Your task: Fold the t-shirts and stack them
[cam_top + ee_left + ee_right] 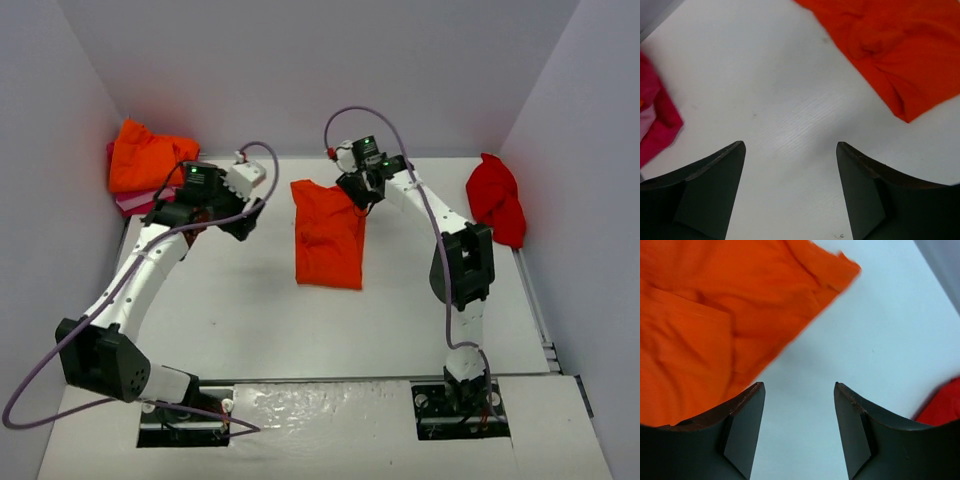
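Listing from the near edge outward.

1. White table [260, 320], with both arm bases at its near edge.
2. Left gripper [790, 145]: jaws spread apart with nothing between them, hanging over bare tabletop left of centre. Magenta cloth shows at the left of its view and orange cloth at the upper right, both apart from the fingers.
3. Folded orange t-shirt [328, 238]: lies flat at mid-table as a long panel, creased and wrinkled.
4. Right gripper [799, 385]: jaws parted and empty, over bare table just beside the far right corner of the folded orange t-shirt. Whether the left finger touches the cloth cannot be told.
5. Red t-shirt [497, 200]: a bunched heap at the far right edge, by the wall.
6. Pink and magenta t-shirts [130, 201]: folded and stacked in the far left corner.
7. Crumpled orange t-shirt [148, 155]: lies on top of that stack.
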